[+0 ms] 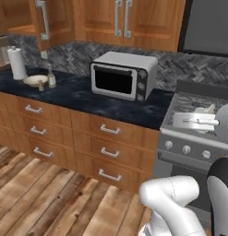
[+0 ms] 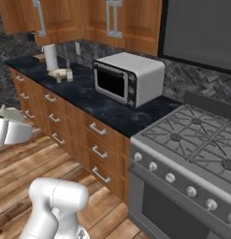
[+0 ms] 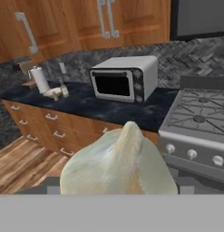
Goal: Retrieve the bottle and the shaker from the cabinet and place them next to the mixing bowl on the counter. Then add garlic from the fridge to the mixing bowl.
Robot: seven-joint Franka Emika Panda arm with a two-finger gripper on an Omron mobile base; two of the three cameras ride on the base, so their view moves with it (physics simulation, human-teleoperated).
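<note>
Clearly clamped around a garlic bulb (image 3: 119,163), pale and papery, nestled in the claw (image 3: 119,188) and carried in front of the stove (image 3: 199,122). Judged as the last step: garlic out of the fridge, not yet in the mixing bowl (image 1: 35,80), which sits far off at the left end of the dark counter (image 1: 87,97) with a bottle (image 1: 51,76) just beside it and a paper towel roll (image 1: 16,63) behind. Calls next for driving left past the toaster oven (image 1: 123,74); bowl's contents too small to tell.

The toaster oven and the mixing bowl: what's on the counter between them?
Only the bottle and a small tan shaker beside the mixing bowl; up to the toaster oven, bare counter, left base view.
</note>
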